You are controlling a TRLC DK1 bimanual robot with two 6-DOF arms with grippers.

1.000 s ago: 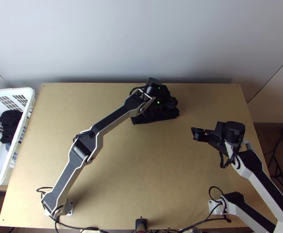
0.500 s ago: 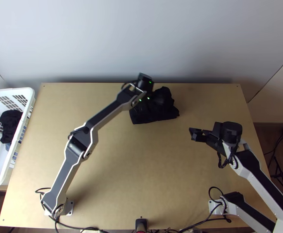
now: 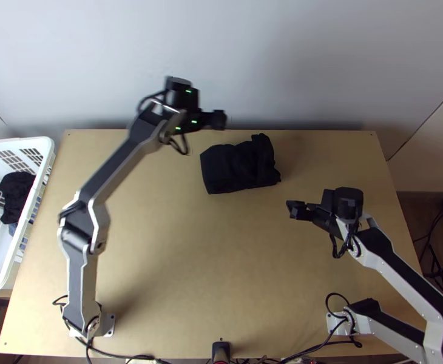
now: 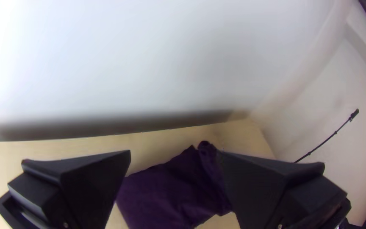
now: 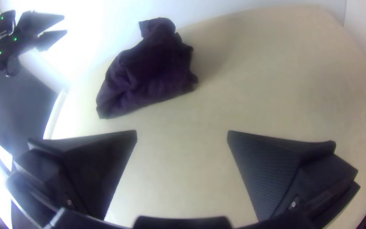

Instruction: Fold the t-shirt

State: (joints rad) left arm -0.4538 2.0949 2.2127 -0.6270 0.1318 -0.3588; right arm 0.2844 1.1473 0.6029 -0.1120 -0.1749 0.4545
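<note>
The black t-shirt lies as a compact, folded-looking bundle near the table's back edge, its right part bunched and raised; how many folds it has I cannot tell. My left gripper is up behind the cloth's left part, apart from it. In the left wrist view the same gripper stands open, with the cloth farther off beyond its fingers. My right gripper is to the front right of the cloth. Seen in the right wrist view, that gripper is open and holds nothing; the cloth lies beyond it.
A white laundry basket with dark cloth in it stands at the table's left side. A wall rises behind the table. Bare wood stretches between the arms in front of the bundle.
My left gripper has moved from over the cloth back and to the left, uncovering the bundle. My right gripper has shifted slightly left. The cloth looks unmoved.
</note>
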